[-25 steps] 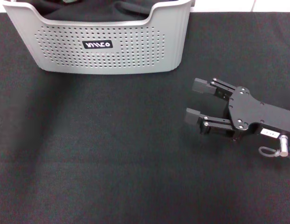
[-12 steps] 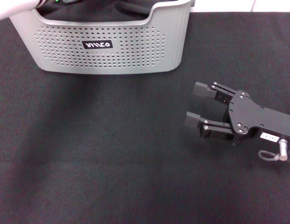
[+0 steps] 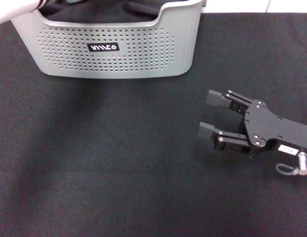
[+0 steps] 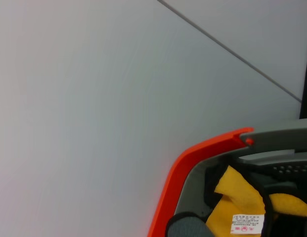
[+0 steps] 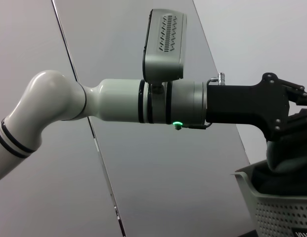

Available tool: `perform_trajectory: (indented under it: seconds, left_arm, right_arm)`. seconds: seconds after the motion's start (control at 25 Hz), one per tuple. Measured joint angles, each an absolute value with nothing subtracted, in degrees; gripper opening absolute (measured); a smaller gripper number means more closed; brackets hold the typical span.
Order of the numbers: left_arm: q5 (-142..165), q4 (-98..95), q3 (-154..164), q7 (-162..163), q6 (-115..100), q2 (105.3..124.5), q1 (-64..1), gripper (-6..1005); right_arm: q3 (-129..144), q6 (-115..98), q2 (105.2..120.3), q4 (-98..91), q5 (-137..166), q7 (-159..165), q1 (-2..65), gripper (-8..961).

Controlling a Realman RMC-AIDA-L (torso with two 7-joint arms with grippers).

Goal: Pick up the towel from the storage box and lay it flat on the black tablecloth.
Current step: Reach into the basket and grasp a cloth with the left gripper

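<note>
Black tablecloth (image 3: 118, 163) covered your whole table, the biggest thing in sight. At its far edge sat the storage box (image 3: 109, 47), label facing the robot, with dark folds of cloth inside. Your left arm reached over the box from the left; its claw (image 5: 296, 116) was above those folds, and you could not tell how its fingers stood. In the left wrist view yellow fabric with a sewn tag, the towel (image 4: 242, 197), lay inside the box. Your right claw (image 3: 211, 114) hovered above the tablecloth, well right of the box, fingers parted, holding nothing.
</note>
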State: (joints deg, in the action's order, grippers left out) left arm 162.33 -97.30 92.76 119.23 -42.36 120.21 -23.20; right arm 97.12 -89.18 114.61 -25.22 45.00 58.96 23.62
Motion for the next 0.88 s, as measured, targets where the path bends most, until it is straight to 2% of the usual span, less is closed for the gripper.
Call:
perform_trajectory:
  seconds: [0.16,0.56,0.8,0.88]
  left_arm:
    - [162.40,-96.93,92.76,119.09,-41.99,120.19,-23.23,183]
    - [162.42,-99.25,94.01,120.38,-43.21,120.26,-21.71,218]
    - [162.45,-98.51,93.57,119.95,-42.88,120.17,-22.07,383]
    - [162.46,-97.82,93.53,119.66,-42.33,120.12,-22.32,381]
  right_arm:
    - [97.12,-89.74,114.61,-25.21,45.00,58.96,23.21,866]
    - [97.12,-90.35,114.61,-25.13,44.99,58.96,22.50,866]
    - [97.12,-90.35,114.63,-25.13,44.99,58.93,22.56,865]
    - [97.12,-90.36,114.67,-25.14,44.94,58.92,22.55,865]
